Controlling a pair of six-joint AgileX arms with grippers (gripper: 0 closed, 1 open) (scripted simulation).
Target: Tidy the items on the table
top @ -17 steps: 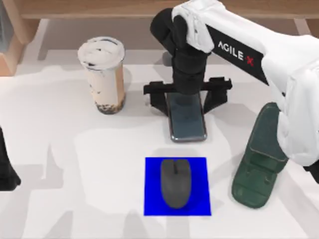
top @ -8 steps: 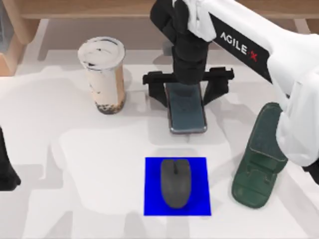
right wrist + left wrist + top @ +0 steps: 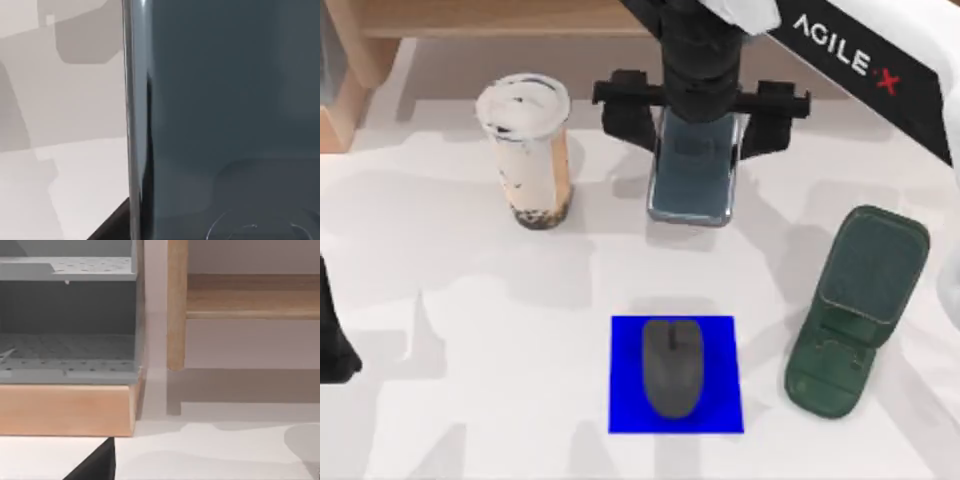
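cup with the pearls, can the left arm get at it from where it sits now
Probably yes. The cup stands upright on the table's left half with bare tabletop toward the left arm, parked at the left edge. The right gripper holds the smartphone beside it, apart.

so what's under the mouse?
The mouse lies on a blue pad, roughly centred; the pad's edges and corners show all round it on the white table. The pad's middle is covered by the mouse, so anything there can't be seen.

Slate-grey glossy smartphone (image 3: pixel 692 175), dark grey mouse (image 3: pixel 672 367) on blue pad (image 3: pixel 625 375), dark green stand (image 3: pixel 850 310), white table (image 3: pixel 470 330).
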